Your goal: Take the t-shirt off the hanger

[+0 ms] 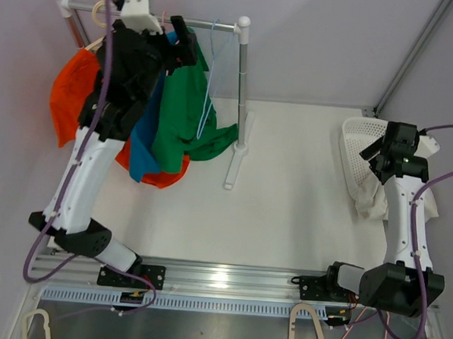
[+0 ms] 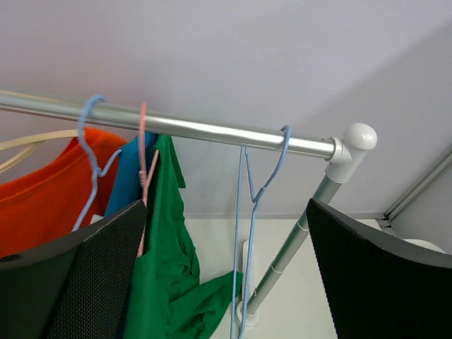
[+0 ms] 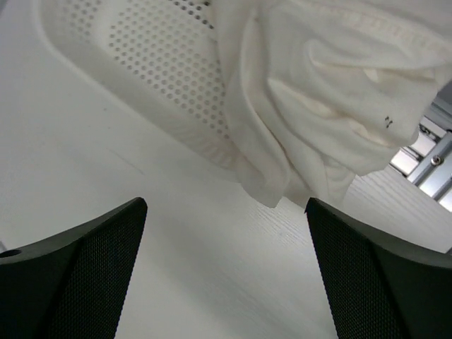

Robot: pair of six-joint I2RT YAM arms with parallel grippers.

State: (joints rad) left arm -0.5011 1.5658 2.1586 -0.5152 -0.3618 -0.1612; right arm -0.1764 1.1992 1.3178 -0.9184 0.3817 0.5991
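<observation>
A green t-shirt (image 1: 180, 118) hangs bunched on a pink hanger (image 2: 143, 159) from the rack rail (image 2: 212, 131); it also shows in the left wrist view (image 2: 159, 282). Its lower part droops toward the rack post. My left gripper (image 1: 183, 46) is raised at rail height beside the shirt's top. In the left wrist view it (image 2: 226, 282) is open and empty, with the green shirt against its left finger (image 2: 78, 282). My right gripper (image 1: 376, 151) is open and empty, well above the table by a white basket; it also shows in the right wrist view (image 3: 226, 282).
A blue t-shirt (image 1: 144, 146) and an orange t-shirt (image 1: 72, 93) hang left of the green one. A bare light-blue hanger (image 2: 258, 212) hangs near the rack post (image 1: 241, 102). A white basket (image 1: 359, 146) with white cloth (image 3: 318, 92) spilling out lies at the right.
</observation>
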